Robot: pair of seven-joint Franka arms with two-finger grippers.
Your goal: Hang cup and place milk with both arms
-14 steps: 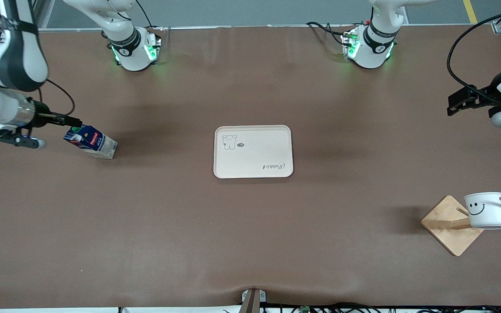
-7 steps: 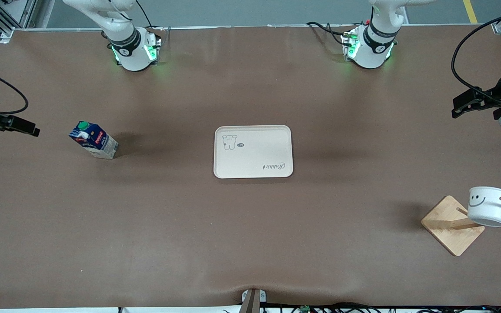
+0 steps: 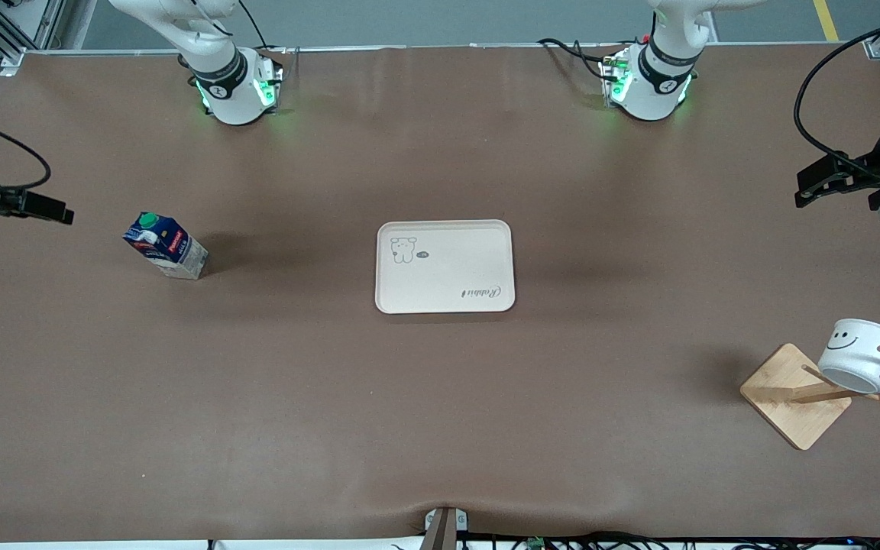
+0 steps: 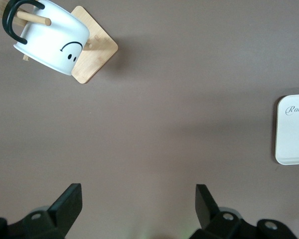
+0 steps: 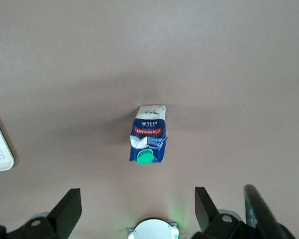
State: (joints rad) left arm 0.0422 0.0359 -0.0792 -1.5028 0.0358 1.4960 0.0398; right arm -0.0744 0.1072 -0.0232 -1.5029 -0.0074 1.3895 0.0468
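We see the small dark blue milk carton with a round green cap (image 3: 164,246) standing on the brown table (image 3: 440,428) toward the right arm's end, well apart from the empty, spread right gripper (image 5: 134,209). The cream rectangular tray (image 3: 444,266) lies mid-table between both arms. Toward the left arm's end, well apart from the spread left gripper (image 4: 137,209), the white smiley mug with a black loop handle (image 3: 864,356) hangs tilted on a peg of the wooden rack with a square base (image 3: 791,397).

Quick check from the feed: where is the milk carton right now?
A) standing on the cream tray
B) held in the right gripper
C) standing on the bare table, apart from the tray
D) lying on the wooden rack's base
C: the milk carton stands on the brown table toward the right arm's end, well apart from the tray; the right gripper is open and holds nothing.
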